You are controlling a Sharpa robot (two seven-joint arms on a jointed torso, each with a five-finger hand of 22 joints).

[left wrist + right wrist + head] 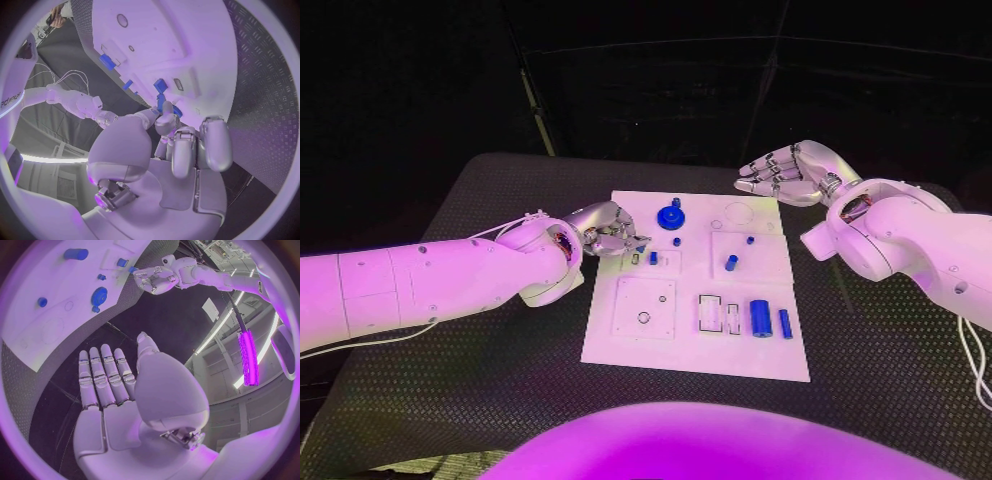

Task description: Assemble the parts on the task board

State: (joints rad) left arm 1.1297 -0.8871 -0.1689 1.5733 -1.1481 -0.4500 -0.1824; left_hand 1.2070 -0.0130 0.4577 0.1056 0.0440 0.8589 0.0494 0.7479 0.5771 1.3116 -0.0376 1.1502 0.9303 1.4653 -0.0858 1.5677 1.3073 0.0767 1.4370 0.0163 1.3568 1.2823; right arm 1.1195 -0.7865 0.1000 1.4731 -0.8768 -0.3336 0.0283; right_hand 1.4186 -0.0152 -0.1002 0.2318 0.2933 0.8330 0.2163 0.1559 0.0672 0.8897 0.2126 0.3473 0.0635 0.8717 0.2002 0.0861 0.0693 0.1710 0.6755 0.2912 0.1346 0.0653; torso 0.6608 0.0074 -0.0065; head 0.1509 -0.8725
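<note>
Closest to you on the task board (pixel 689 360) is the near row: a bare square plate with a small hole (pixel 645 307), then two slim slots (pixel 720 313), then a fat blue cylinder (pixel 760 317) and a thinner blue peg (pixel 785 323) lying loose beside it, so I'd say those two are not yet placed. Going left to right, your left hand (pixel 606 232) sits at the board's left edge, fingers curled in tight over a small blue part (pixel 161 95); it looks pinched at the fingertips, though you can't fully tell how firm the hold is. Past it, a blue gear (pixel 672 215) sits on the far part of the board, and a few small blue pegs (pixel 730 262) stand or lie mid-board. Your right hand (pixel 790 172) hovers off the far right corner, fingers straight and close together, holding nothing. My guess: you're early-to-mid, plenty left.
</note>
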